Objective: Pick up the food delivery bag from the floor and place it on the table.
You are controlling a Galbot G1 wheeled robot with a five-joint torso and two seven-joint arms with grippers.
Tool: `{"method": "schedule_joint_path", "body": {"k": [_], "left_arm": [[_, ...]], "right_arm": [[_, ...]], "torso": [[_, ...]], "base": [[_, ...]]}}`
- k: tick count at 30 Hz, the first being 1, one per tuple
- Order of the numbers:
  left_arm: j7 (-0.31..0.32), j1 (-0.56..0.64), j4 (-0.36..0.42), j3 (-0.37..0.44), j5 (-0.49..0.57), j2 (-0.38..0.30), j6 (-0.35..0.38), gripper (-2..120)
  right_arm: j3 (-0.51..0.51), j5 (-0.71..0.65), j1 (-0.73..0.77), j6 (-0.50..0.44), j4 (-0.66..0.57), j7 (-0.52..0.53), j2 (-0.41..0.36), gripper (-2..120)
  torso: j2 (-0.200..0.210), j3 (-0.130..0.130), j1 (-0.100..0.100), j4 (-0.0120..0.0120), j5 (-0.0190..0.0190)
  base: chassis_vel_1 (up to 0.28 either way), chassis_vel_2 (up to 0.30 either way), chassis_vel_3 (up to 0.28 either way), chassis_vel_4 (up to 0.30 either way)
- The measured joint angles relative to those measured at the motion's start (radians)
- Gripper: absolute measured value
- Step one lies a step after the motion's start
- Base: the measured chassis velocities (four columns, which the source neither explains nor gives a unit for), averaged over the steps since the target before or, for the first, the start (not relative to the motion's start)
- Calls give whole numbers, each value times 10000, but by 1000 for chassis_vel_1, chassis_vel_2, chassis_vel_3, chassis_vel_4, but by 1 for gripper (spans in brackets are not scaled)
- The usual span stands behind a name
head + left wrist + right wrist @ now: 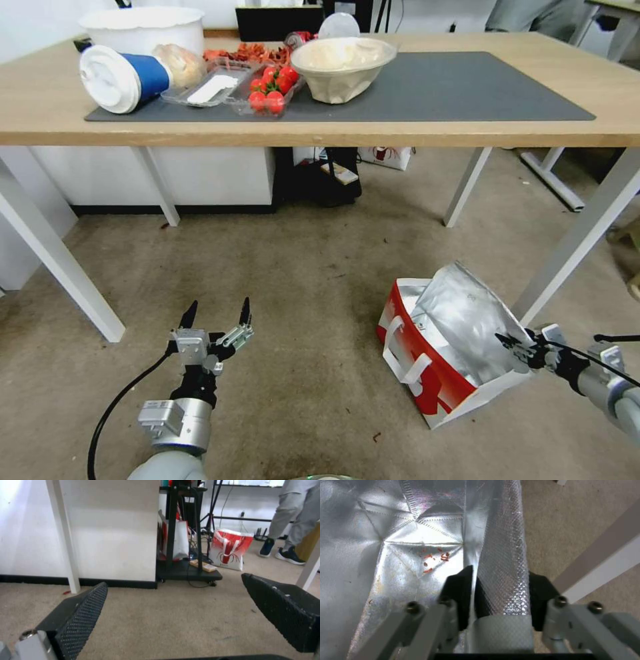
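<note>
The food delivery bag (427, 363) stands open on the floor (300, 280) at the right, red and white with white strap handles, its silver foil lining (403, 542) crumpled upward. My right gripper (515, 347) is at the bag's near right rim, closing on the foil wall, one finger inside the bag and one outside (501, 580). My left gripper (217, 315) hovers open low over bare floor to the left, well apart from the bag, nothing between its fingers (90, 605). The table (467, 133) with its dark grey mat (480, 87) stands ahead.
A white table leg (573, 240) slants down right beside the bag; another leg (60, 267) is at the left. On the mat's left half lie a white bowl (343, 67), tomatoes (273, 87) and a tipped cup (123, 79). A black cart (186, 570) and a second red-white bag (230, 550) stand beyond the table.
</note>
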State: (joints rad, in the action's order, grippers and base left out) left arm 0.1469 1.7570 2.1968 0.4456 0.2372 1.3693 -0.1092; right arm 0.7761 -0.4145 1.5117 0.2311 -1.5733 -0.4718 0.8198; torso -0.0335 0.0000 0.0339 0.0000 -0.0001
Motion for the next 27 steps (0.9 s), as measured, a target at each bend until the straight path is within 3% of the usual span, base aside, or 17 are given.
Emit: {"method": "schedule_joint_path", "body": {"k": [9,18,27], "left_arm": [[13,16,64,60,32,-33,-34,100],[77,-8,63,97,76,-69,-46,100],[100,-69,101,61,119,-59,-19,100]], "right_arm": [[63,-41,44,-47,-12,-24,-1,0],[62,-648,149,-208,-334,-155,-178,0],[174,-2656,551,168,-1971,-100,-1050,0]], "torso": [[0,0,0,-1,1],[0,0,0,-1,3],[0,0,0,0,0]], "base": [[0,0,0,0],[0,0,0,0],[0,0,0,0]]}}
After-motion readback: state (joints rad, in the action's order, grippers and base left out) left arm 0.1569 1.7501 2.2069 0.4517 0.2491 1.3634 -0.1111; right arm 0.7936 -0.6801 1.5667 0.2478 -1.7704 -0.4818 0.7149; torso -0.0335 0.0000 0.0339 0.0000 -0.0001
